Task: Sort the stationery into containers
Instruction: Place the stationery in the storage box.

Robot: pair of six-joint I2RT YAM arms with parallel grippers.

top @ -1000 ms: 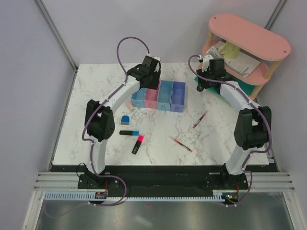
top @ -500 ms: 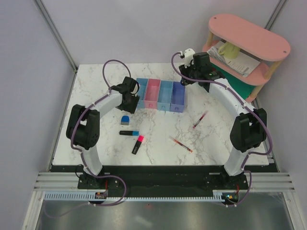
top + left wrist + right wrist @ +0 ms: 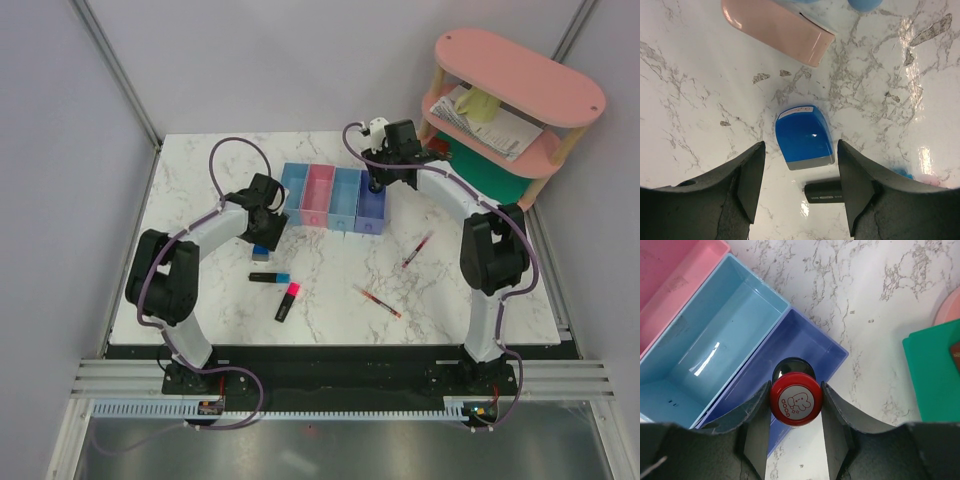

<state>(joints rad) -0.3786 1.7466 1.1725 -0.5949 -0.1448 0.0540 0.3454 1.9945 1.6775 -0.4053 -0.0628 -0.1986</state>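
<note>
The black-red bottle [image 3: 795,399] is clamped in the right tool [image 3: 796,407], its red cap facing the camera, above the purple-blue bin [image 3: 812,347] at the right end of the row. Left of centre in the overhead view, the blue-white block [image 3: 804,135] lies on the desk [image 3: 700,100] between the spread fingers of the left tool [image 3: 801,167]. The beige eraser [image 3: 777,25] lies near it, toward the frame's top.
</note>
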